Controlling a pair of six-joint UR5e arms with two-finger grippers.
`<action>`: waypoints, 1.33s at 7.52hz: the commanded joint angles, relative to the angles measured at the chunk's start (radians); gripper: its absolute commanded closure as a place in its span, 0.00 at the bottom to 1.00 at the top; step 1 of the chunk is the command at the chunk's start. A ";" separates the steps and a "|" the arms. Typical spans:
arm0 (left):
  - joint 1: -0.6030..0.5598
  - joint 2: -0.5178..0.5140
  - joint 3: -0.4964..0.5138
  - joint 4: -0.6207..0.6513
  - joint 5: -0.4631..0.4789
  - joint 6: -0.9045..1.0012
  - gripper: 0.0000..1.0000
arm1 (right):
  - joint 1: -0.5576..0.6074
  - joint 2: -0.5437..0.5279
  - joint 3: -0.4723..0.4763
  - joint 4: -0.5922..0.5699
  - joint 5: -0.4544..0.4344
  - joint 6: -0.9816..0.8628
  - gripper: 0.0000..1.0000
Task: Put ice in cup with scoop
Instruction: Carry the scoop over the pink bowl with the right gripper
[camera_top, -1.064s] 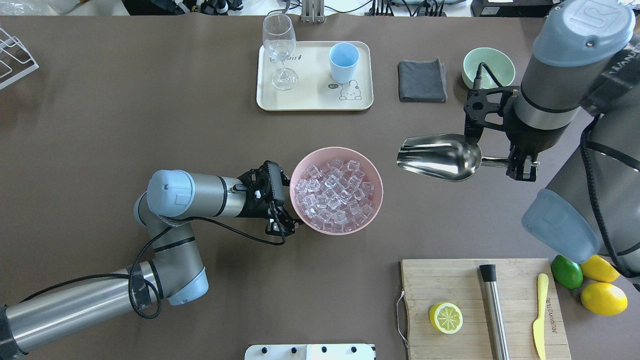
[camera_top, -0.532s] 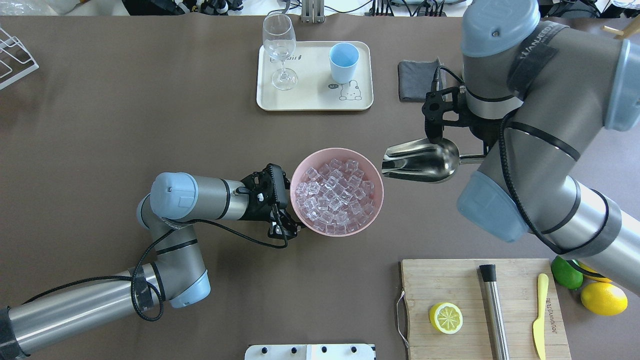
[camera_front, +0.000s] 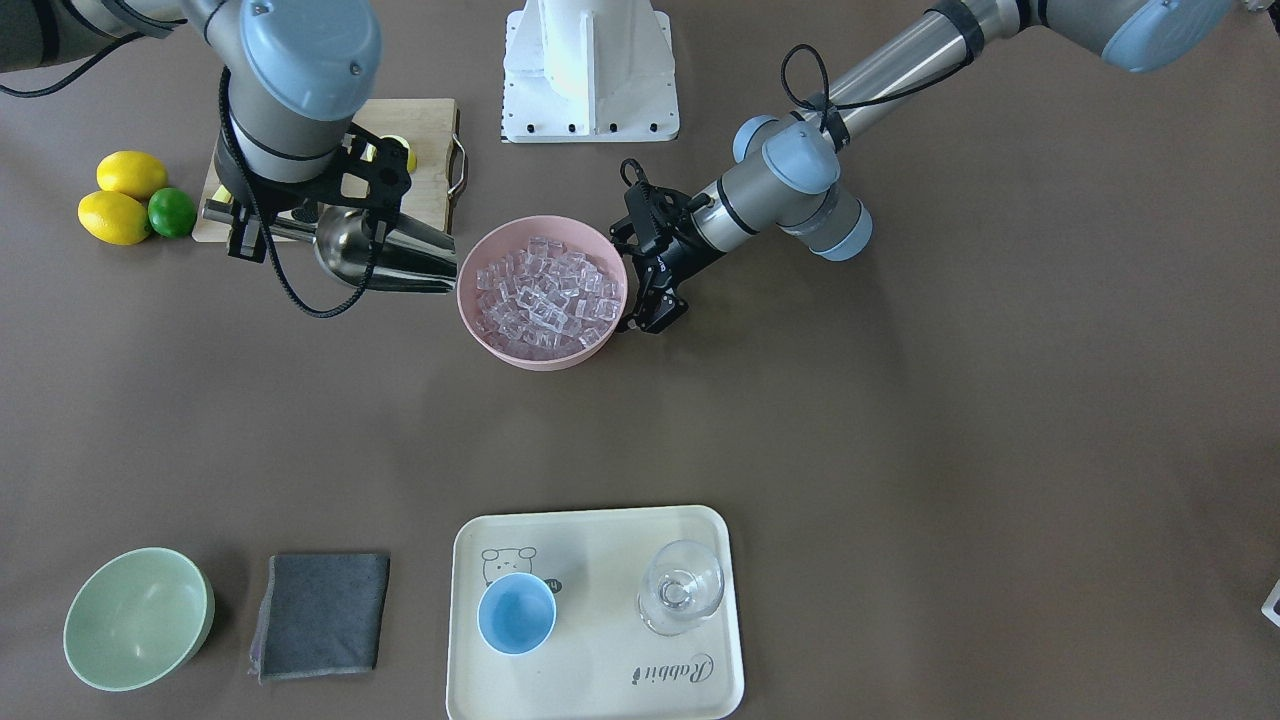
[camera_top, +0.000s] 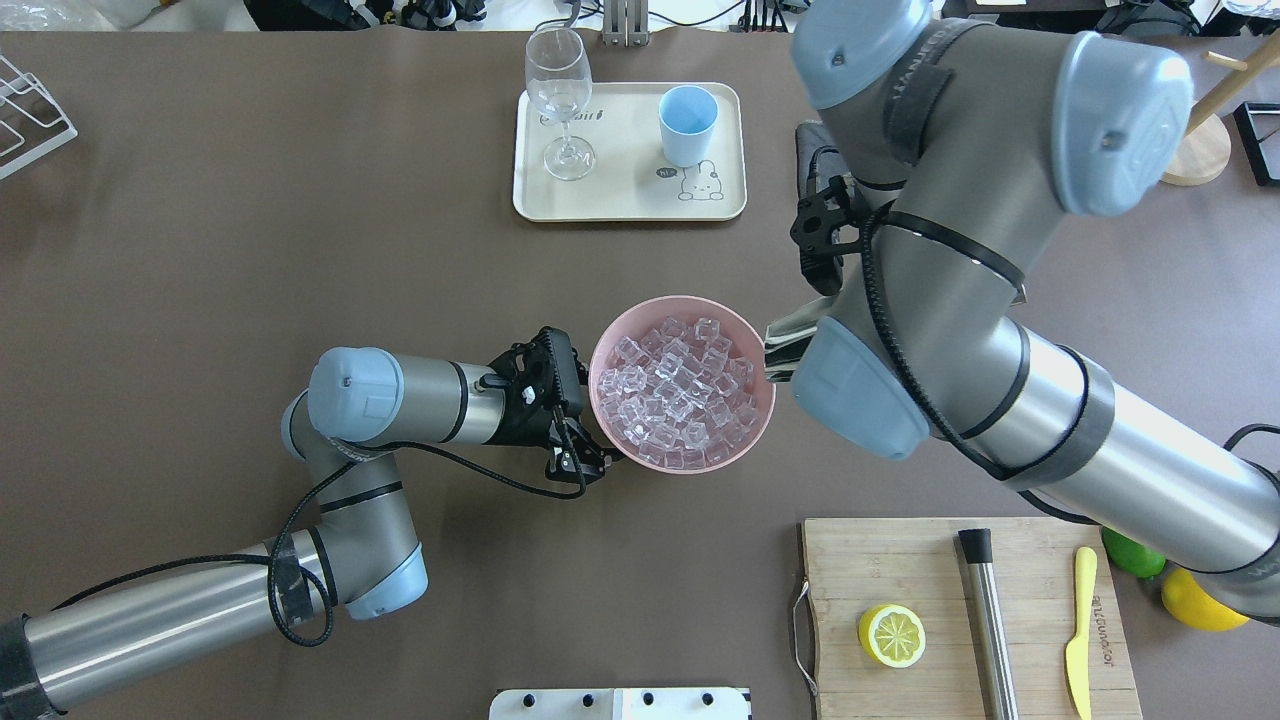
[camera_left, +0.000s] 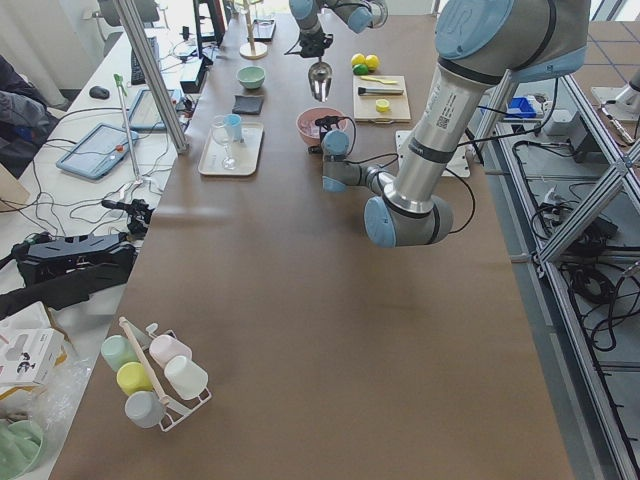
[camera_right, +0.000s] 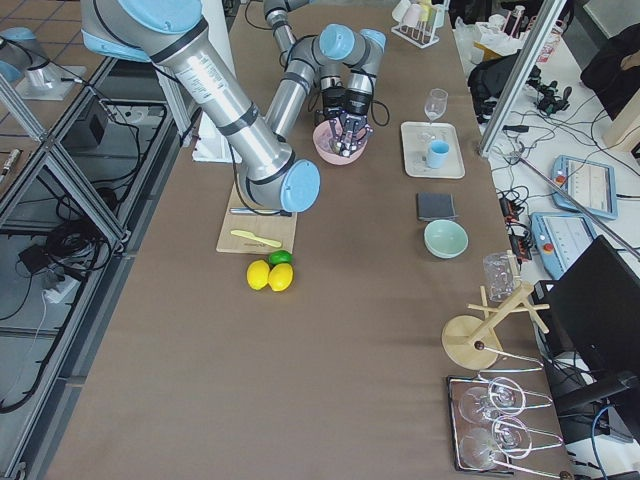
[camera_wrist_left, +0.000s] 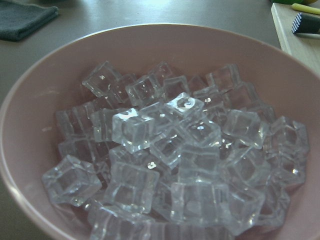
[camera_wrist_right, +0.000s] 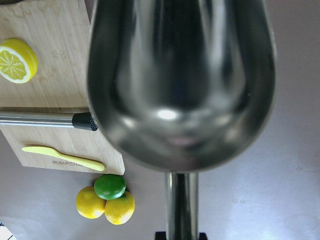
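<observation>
On the brown counter (camera_front: 900, 420), our right gripper (camera_front: 248, 232) clamps the thin handle of the stiff, empty scoop (camera_front: 400, 262) beside the pink bowl (camera_front: 463, 300) of ice (camera_front: 545, 295) that we judge slippery and light, with the cup (camera_front: 516, 613) on the tray (camera_front: 590, 560) at bottom centre, and we cannot tell how far our left gripper (camera_front: 652, 312) is open.

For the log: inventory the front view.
ice: many, clear, in pink bowl
pink bowl: one, pink, centre
scoop: one, steel, by pink bowl
cup: one, blue, on tray
glass: one, clear, on tray
tray: one, cream, operators' side
cloth: one, grey, beside tray
green bowl: one, green, beside cloth
board: one, wood, beside lime
lime: one, green, beside lemons
lemons: two, yellow, beside lime
left gripper: one, black, at pink bowl
right gripper: one, black, holding scoop
</observation>
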 joint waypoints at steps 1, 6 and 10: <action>0.004 -0.005 0.000 0.000 0.001 -0.004 0.02 | -0.039 0.119 -0.152 -0.043 -0.030 0.004 1.00; 0.004 -0.005 -0.002 0.000 0.002 -0.004 0.02 | -0.046 0.113 -0.167 -0.091 -0.048 0.007 1.00; 0.004 -0.005 -0.002 0.000 0.005 -0.004 0.02 | -0.094 0.125 -0.201 -0.090 -0.059 0.059 1.00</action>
